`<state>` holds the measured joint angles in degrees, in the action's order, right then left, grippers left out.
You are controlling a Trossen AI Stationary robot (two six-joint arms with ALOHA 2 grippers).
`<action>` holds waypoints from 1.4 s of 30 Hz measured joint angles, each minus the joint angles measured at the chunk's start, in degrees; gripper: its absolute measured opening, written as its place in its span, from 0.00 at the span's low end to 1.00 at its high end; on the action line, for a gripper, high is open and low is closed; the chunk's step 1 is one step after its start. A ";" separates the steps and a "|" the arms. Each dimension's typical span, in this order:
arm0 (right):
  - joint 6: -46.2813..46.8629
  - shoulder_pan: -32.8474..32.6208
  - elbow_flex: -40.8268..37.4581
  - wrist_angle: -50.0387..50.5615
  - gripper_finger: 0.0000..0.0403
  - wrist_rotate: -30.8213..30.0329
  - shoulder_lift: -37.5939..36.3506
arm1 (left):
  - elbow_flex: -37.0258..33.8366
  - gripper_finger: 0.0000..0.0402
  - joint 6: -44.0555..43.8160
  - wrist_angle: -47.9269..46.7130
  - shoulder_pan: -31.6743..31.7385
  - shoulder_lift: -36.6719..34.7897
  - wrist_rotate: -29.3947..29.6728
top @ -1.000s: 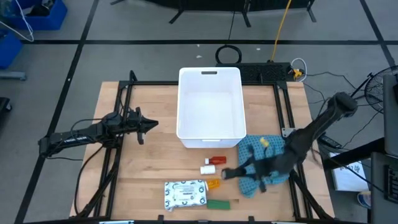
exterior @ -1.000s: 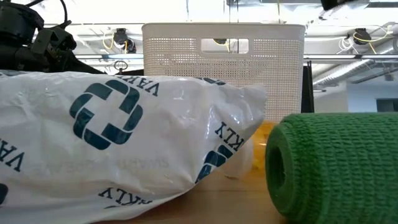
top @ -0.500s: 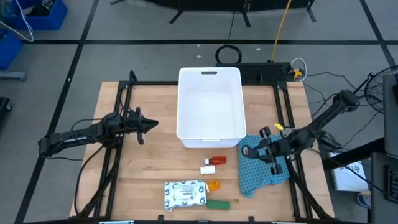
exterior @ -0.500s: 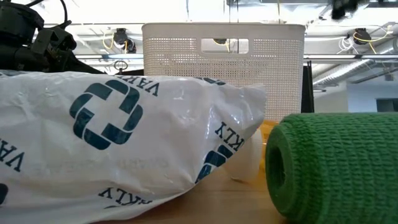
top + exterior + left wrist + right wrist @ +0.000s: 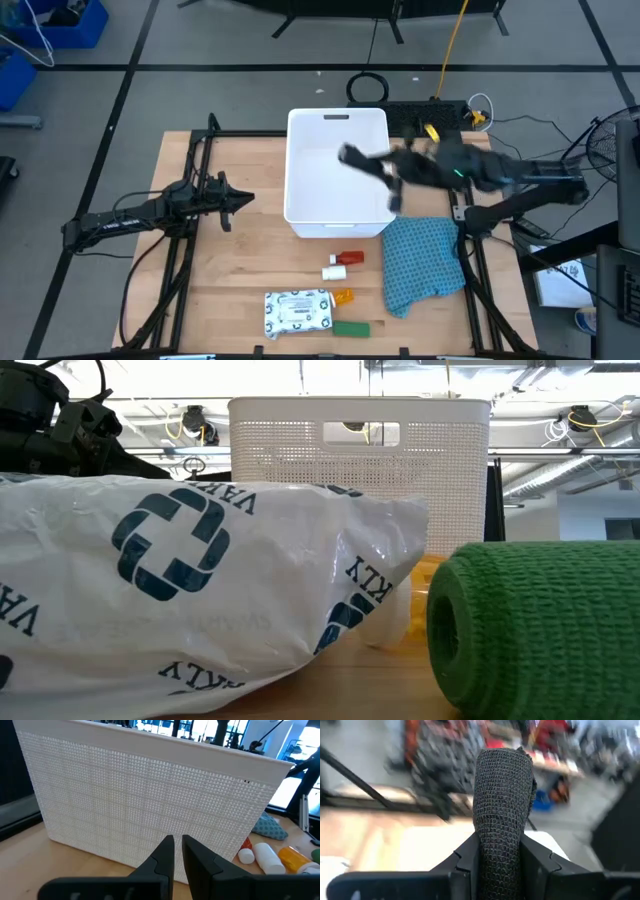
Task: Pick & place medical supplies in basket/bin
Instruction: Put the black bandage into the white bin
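Observation:
My right gripper (image 5: 380, 167) hangs over the right part of the white basket (image 5: 300, 205), shut on the black block (image 5: 353, 156), a dark woven roll (image 5: 502, 795). On the wood near the table's near edge lie the white-green packet (image 5: 297, 311), the green bar (image 5: 351, 327), the orange piece (image 5: 343, 297), the white bottle (image 5: 334, 271) and the red bottle (image 5: 351, 258). My left gripper (image 5: 243, 200) waits, slightly open, left of the basket; its wrist view faces the basket's wall (image 5: 150, 795). My right gripper pinches the black block between its two fingers (image 5: 466, 856), one on each side of the roll's near end (image 5: 501, 862). The fingers reach from the table's right side, about level. The roll sticks out past the fingertips and is lifted clear above the basket.
A blue-teal patterned cloth (image 5: 423, 262) lies flat right of the small items, below the basket's right corner. In the low view the packet (image 5: 180, 580) and the green roll (image 5: 540, 625) fill the foreground before the basket (image 5: 360, 450). Bare wood lies left of the basket.
My right gripper has risen from the cloth at the near right and swung toward the far edge and left, ending over the basket with the black block carried clear of the table. The cloth stays behind, lying flat and uncovered.

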<state>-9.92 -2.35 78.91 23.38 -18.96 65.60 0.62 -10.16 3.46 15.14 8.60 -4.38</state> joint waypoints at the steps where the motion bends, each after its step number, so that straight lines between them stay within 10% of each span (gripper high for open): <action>1: 0.07 3.11 2.20 2.21 0.23 1.71 2.00 | 0.00 0.10 0.22 0.00 0.00 0.00 0.00; 15: -18.42 24.13 6.64 5.53 0.23 28.16 28.88 | 0.00 0.10 4.48 -0.42 0.02 0.02 0.04; 27: -22.48 26.71 6.62 5.69 0.23 28.07 46.01 | 0.00 0.10 4.47 -0.96 0.00 0.01 0.04; 42: -20.91 27.04 6.60 6.79 0.39 26.58 44.24 | 0.00 0.10 2.56 -1.88 0.00 0.02 0.04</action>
<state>-30.83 24.69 85.52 30.17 7.62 109.84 0.62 -7.60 1.58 15.14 8.62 -4.34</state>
